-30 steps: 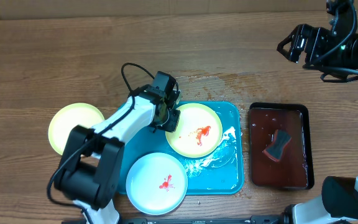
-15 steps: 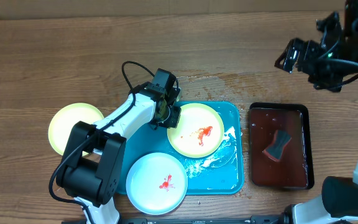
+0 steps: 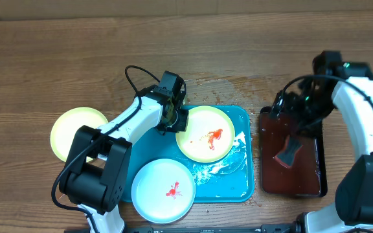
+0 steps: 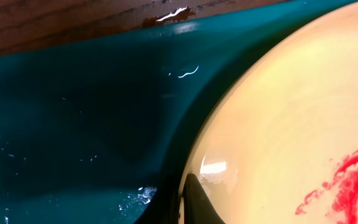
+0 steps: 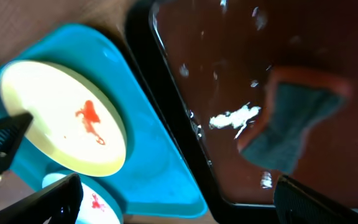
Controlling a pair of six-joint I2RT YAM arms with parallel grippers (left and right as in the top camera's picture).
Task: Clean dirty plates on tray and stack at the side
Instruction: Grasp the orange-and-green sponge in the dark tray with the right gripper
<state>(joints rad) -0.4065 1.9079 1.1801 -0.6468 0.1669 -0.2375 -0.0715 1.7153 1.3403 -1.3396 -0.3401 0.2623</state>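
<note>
L hand (image 3: 172, 118) pinched shut on rim of smeared yellow-green plate (image 3: 207, 134) on blue tray (image 3: 241, 184), prob. steadying it for wiping. R hand (image 3: 290, 110) wide open, empty, over sponge (image 3: 289, 150) in black tray (image 3: 306, 176), likely to fetch it.

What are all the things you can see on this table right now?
clean plate: 1, pale yellow-green, on the table left of the blue tray
smeared yellow plate: 1, pale yellow-green with a red smear, on the blue tray
white plate: 1, white with a red smear, over the blue tray's front left corner
blue tray: 1, turquoise, wet and foamy, middle of the table
black tray: 1, black, with a wet reddish-brown bottom, right of the blue tray
sponge: 1, dark grey with an orange edge, in the black tray
table: 1, brown wood
left gripper: 1, black, shut on the smeared yellow plate's rim
right gripper: 1, black, open, above the black tray
</note>
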